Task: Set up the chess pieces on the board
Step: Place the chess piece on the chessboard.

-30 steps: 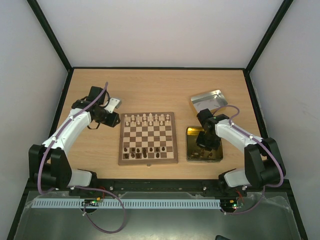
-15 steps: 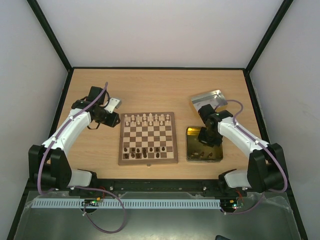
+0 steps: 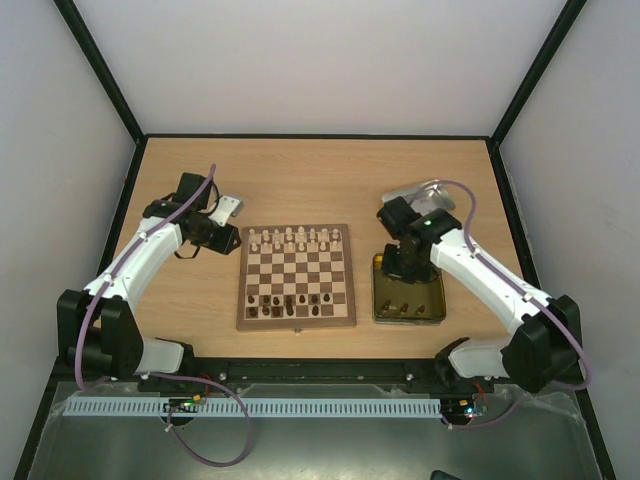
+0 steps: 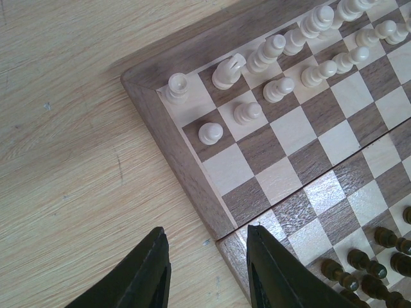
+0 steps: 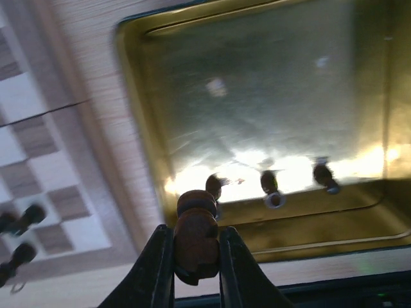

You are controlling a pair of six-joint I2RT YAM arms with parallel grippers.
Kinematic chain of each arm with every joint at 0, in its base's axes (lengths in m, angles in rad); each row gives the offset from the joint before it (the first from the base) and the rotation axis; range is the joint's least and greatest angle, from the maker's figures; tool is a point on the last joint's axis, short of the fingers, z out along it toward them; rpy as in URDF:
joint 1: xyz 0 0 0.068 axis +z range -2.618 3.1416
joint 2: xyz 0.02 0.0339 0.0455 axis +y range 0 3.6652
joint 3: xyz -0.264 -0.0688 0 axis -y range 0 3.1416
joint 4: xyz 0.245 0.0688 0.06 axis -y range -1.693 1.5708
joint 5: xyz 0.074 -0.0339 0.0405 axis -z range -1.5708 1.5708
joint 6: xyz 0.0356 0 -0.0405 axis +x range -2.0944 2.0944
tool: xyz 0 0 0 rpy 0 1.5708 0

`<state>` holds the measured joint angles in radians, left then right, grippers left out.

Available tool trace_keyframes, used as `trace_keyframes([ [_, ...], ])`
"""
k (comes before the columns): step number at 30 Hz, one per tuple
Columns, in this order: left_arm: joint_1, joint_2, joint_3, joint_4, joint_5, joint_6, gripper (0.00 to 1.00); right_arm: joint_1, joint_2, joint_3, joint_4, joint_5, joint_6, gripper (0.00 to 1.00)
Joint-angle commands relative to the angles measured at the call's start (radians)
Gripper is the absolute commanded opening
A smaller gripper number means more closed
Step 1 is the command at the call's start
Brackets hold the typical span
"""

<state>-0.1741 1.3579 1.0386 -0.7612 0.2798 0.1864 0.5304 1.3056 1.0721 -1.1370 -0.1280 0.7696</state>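
Note:
The board [image 3: 296,322] lies mid-table, with pale chess pieces [image 3: 296,238] along its two far rows and dark chess pieces [image 3: 290,303] at its near side. My right gripper [image 5: 196,256] is shut on a dark brown piece [image 5: 196,240] above the left side of the gold tin [image 5: 257,96], beside the board's right edge. Three dark pieces [image 5: 270,183] lie in that tin. My left gripper [image 4: 205,269] hangs open and holds nothing, over the board's left border [image 4: 192,160], near the pale pieces [image 4: 276,86].
The gold tin [image 3: 432,300] sits right of the board. A silver tin [image 3: 425,192] stands behind it, partly hidden by the right arm. Black frame posts and white walls bound the table on three sides.
The right arm has risen and swung left and farther back over the gold tin, carrying the dark piece toward the board. The left arm has stayed still.

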Motion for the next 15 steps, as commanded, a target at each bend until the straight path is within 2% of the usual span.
trace_keyframes([
  [1, -0.004, -0.019, -0.001, -0.009, 0.008, -0.001, 0.34, 0.143, 0.038, 0.077, -0.045, -0.011, 0.097, 0.02],
  [7, -0.004, -0.026, -0.009, -0.006, -0.005, 0.002, 0.35, 0.346, 0.148, 0.15, 0.014, -0.029, 0.185, 0.02],
  [15, -0.004, -0.032, -0.012, -0.008, -0.001, 0.005, 0.35, 0.472, 0.286, 0.205, 0.094, -0.052, 0.216, 0.02],
])
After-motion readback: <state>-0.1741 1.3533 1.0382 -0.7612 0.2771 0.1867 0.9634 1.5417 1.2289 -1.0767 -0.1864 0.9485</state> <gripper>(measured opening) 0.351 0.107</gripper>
